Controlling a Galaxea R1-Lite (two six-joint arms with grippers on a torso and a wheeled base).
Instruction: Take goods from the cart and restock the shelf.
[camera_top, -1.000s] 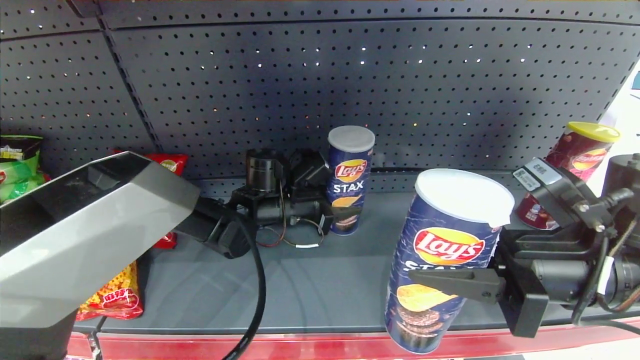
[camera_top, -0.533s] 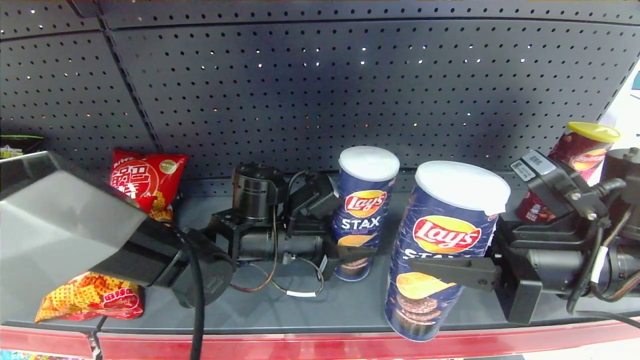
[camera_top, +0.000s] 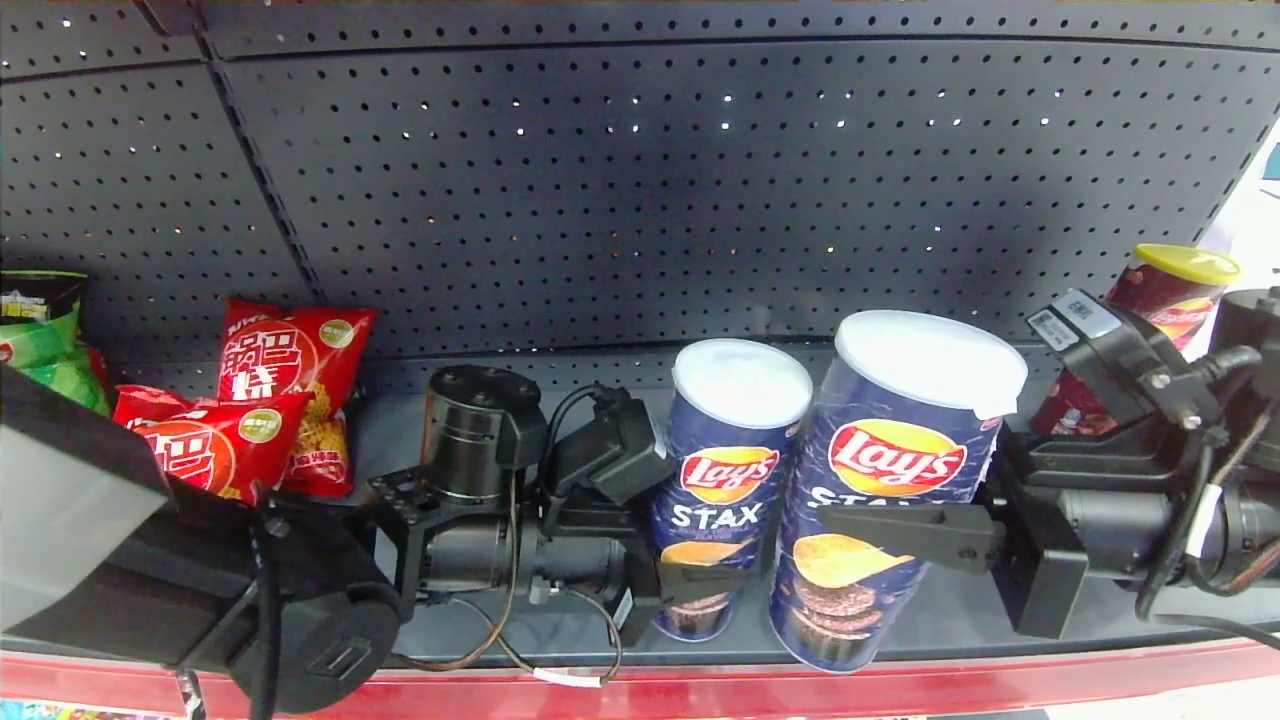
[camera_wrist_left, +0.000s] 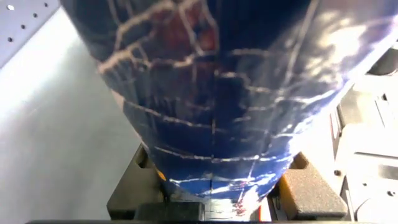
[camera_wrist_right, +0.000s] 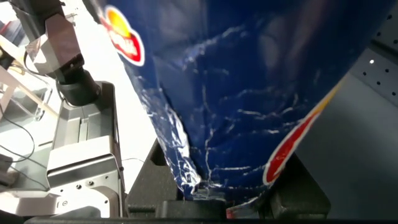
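My left hand (camera_top: 700, 565) is clamped on a blue white-lidded chip can (camera_top: 735, 470), and my right hand (camera_top: 885, 515) grips a second blue chip can (camera_top: 900, 450). Both are side by side at the front edge of the dark grey shelf (camera_top: 940, 615).

You are facing a shop shelf (camera_top: 385, 425): a dark grey deck with a red front strip (camera_top: 700, 695) and a perforated metal back panel (camera_top: 640, 180) at 12 o'clock. Packaged snacks sit on it: red snack bags (camera_top: 290, 370) at 9 o'clock, blue crisp cans (camera_top: 735, 470) at 5 o'clock and a red can (camera_top: 1165, 295) at 3 o'clock.
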